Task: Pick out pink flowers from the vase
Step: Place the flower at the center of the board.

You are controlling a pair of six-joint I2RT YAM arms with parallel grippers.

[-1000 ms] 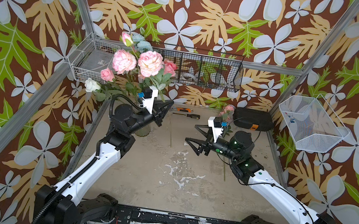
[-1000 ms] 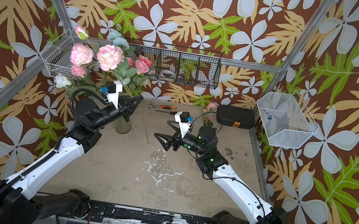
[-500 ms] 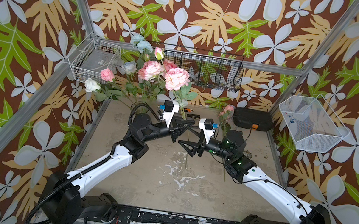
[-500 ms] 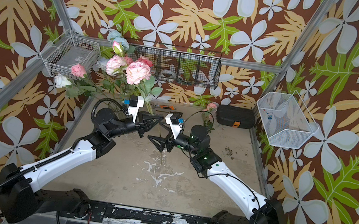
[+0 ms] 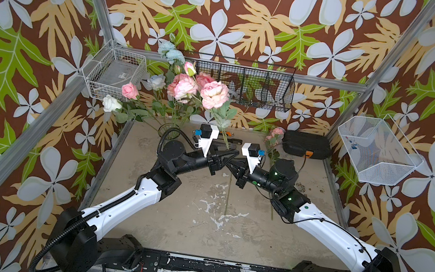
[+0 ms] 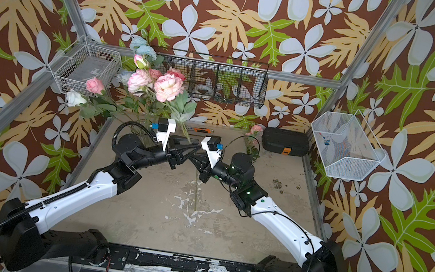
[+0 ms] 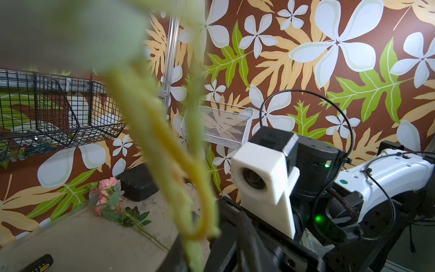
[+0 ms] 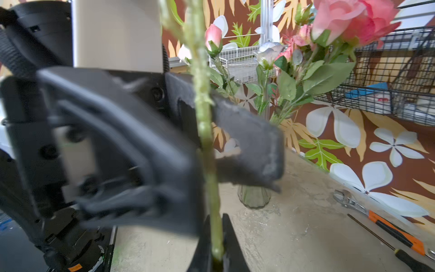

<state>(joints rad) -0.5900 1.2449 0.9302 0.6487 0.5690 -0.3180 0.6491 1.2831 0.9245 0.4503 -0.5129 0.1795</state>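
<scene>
floral wallpaper in brown, green and pale blue covers every wall around a worn beige tabletop (image 5: pixel 196 227). near its middle my two arms meet tip to tip.

my right pincer (image 5: pixel 231 165) is clenched on the thin green stem of a pink flower (image 5: pixel 214 94). the flower stands upright, its ruffled bloom high above both pincers and its lower end hanging over the table. in the right wrist view the stem sits pinched between my right fingers (image 8: pixel 233 252). my left pincer (image 5: pixel 229 156) is released, jaws parted, with the same stem at the gap between them.

the vase (image 5: pixel 169 133), clear ribbed glass, stands at the back left of the table, partly hidden behind my left arm and apart from the held stem. it holds a pink rose (image 5: pixel 129 90), a white rose (image 5: pixel 111 103) and pale blue flowers (image 5: pixel 171 51). whether the pink blooms crowded beside the held one are in the vase, i cannot tell.

a second pink flower (image 5: pixel 276 134) lies flat at the back right, just beside a closed black case (image 5: pixel 305 148).

three baskets hang on the walls:
- a white wire basket (image 5: pixel 92 86) on the left wall holds a flat translucent box.
- a black wire basket (image 5: pixel 218 84) on the rear wall is split into compartments, with contents too small to name.
- a white mesh basket (image 5: pixel 380 170) on the right wall holds a few small blue bits.
</scene>
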